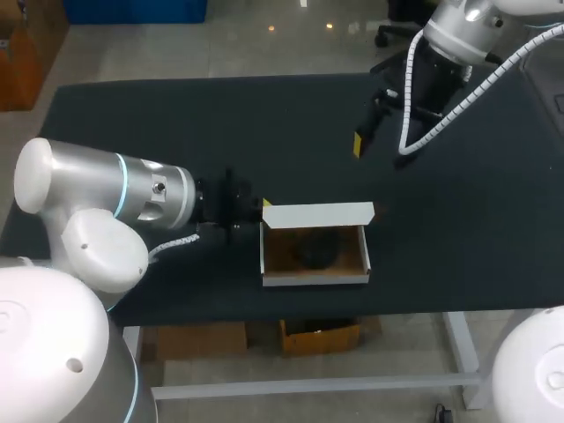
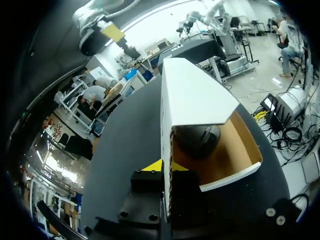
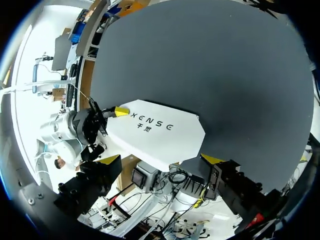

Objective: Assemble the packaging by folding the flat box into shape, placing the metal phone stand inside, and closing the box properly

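Observation:
A white cardboard box (image 1: 315, 264) with a brown inside sits near the table's front edge. Its lid (image 1: 317, 214) stands upright along the far side. The dark metal phone stand (image 1: 315, 249) lies inside, and it shows under the lid in the left wrist view (image 2: 197, 140). My left gripper (image 1: 264, 207) is at the box's left end, shut on the end of the lid (image 2: 192, 95), with yellow tips on either side of the cardboard edge. My right gripper (image 1: 363, 141) hangs open above the table behind the box. It holds nothing, and its fingers (image 3: 212, 159) stand wide apart.
The black tabletop (image 1: 176, 132) stretches bare behind the box and to both sides. The box's front wall lies close to the table's front edge (image 1: 317, 304).

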